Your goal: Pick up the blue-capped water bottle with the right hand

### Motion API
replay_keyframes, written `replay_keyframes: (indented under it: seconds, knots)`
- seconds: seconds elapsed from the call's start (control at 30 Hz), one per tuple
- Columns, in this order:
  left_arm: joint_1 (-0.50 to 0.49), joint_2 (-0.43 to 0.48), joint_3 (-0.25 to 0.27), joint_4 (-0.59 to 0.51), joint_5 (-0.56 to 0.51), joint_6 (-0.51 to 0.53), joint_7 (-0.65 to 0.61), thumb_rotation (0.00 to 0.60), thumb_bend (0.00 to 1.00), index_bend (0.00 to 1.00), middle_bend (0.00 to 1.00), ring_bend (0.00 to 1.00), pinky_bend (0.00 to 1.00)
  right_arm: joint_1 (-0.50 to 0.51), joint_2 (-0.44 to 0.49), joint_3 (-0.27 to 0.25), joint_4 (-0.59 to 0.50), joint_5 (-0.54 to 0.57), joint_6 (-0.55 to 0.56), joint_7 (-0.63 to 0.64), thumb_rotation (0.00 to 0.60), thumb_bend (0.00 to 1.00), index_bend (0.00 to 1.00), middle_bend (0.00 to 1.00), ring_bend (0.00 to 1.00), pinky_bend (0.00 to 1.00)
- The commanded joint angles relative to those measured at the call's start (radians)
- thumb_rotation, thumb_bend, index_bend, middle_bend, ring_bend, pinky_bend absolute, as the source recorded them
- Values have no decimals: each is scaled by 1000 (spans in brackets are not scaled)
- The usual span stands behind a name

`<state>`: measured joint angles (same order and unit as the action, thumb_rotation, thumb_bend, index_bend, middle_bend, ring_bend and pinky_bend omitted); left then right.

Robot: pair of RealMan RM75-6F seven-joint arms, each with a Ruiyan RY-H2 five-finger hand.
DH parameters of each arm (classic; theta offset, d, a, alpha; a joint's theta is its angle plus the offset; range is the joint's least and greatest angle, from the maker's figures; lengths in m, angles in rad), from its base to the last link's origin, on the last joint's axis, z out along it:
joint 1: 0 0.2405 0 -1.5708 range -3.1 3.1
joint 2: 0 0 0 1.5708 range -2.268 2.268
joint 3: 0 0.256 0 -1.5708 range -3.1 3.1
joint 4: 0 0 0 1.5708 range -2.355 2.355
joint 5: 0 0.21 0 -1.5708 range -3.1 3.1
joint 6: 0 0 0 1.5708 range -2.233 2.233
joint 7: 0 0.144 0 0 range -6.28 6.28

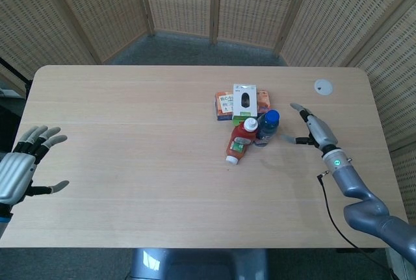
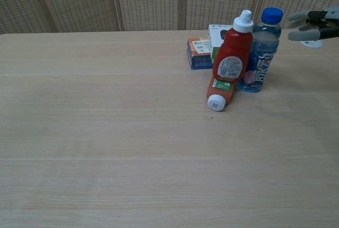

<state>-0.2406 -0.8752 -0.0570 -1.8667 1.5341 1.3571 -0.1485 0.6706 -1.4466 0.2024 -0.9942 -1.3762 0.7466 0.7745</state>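
The blue-capped water bottle (image 1: 267,128) (image 2: 259,52) stands upright near the table's middle right, touching an upright red sauce bottle (image 1: 244,135) (image 2: 232,49) on its left. My right hand (image 1: 311,128) (image 2: 313,24) hovers a short way to the right of the water bottle at cap height, fingers spread, holding nothing and not touching it. My left hand (image 1: 25,165) is open at the table's left edge, seen only in the head view.
A second red sauce bottle (image 2: 220,91) lies on its side in front of the upright one. Small boxes (image 1: 242,102) (image 2: 204,49) sit just behind the bottles. A white round disc (image 1: 323,86) lies at the far right.
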Motion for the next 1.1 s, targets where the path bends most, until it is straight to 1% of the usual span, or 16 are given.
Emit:
replay_keyframes:
  seconds: [0.03, 0.57, 0.93, 0.97, 1.1]
  knots:
    - [1, 1, 0, -1, -1, 0, 1, 600, 0, 193, 127, 0, 0, 10, -18, -4, 22, -5, -3, 13, 330, 6, 0, 0, 0, 0]
    - [17, 8, 4, 5, -4, 17, -14, 600, 0, 192, 126, 0, 0, 64, -95, -21, 115, -8, -62, 61, 330, 8, 0, 0, 0, 0]
    - [35, 13, 8, 5, -9, 35, -21, 600, 0, 192, 123, 0, 0, 100, -139, -21, 187, -5, -100, 94, 331, 9, 0, 0, 0, 0]
    - [37, 13, 8, 4, -9, 38, -21, 600, 0, 192, 123, 0, 0, 102, -144, -19, 195, -2, -102, 97, 333, 9, 0, 0, 0, 0]
    - [45, 13, 10, 5, -10, 46, -24, 600, 0, 192, 123, 0, 0, 107, -154, -14, 216, 4, -103, 106, 390, 18, 0, 0, 0, 0]
